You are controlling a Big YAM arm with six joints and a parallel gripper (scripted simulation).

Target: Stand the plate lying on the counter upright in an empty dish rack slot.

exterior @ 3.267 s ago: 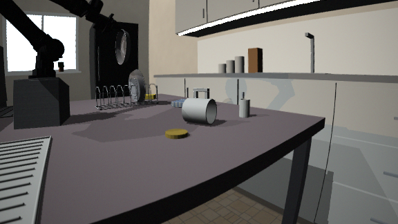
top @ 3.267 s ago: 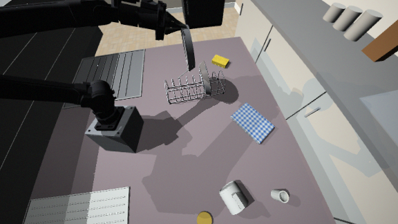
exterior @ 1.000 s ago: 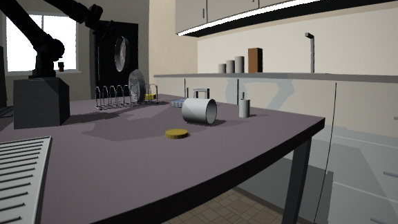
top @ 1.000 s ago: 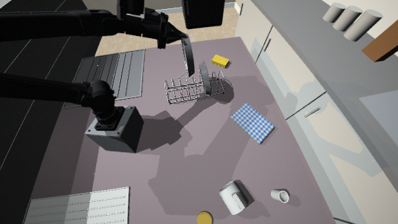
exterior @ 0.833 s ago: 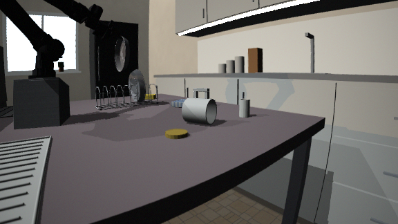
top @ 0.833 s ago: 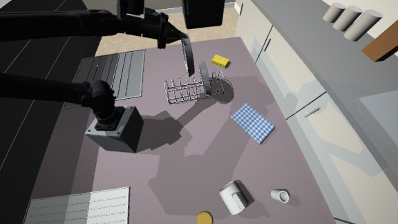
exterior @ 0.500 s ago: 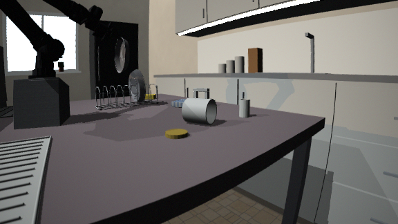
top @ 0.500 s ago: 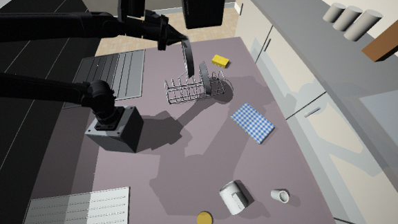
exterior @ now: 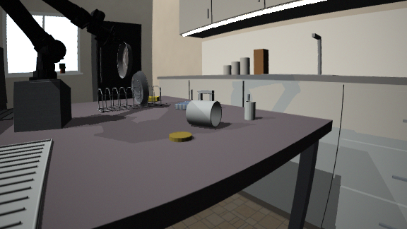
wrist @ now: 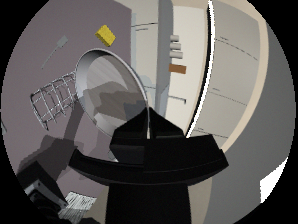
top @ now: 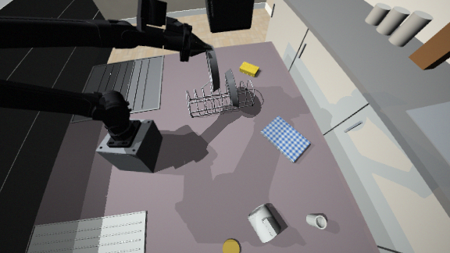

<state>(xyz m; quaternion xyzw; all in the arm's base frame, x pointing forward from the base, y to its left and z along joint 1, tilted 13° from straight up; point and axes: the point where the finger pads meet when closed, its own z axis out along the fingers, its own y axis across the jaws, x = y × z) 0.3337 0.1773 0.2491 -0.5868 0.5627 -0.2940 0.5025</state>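
Note:
My gripper [top: 206, 50] is shut on the top rim of a grey plate [top: 212, 70], which hangs on edge above the wire dish rack [top: 223, 101]. The plate's lower edge is near the top of the rack's rails, about mid-rack. In the exterior view the held plate [exterior: 124, 60] hangs clear above the rack [exterior: 128, 98]. A second grey plate [top: 231, 87] stands upright in a slot toward the rack's right end, and it also shows in the exterior view [exterior: 140, 87]. In the wrist view the held plate [wrist: 113, 99] fills the centre, with the rack [wrist: 56, 96] at the left.
A yellow sponge [top: 249, 69] lies behind the rack. A blue checked cloth [top: 285, 137] lies to its right. A tipped mug [top: 265, 222], a small cup [top: 316, 221] and a yellow disc [top: 231, 246] are at the near end. The arm's base [top: 130, 147] stands left of the rack.

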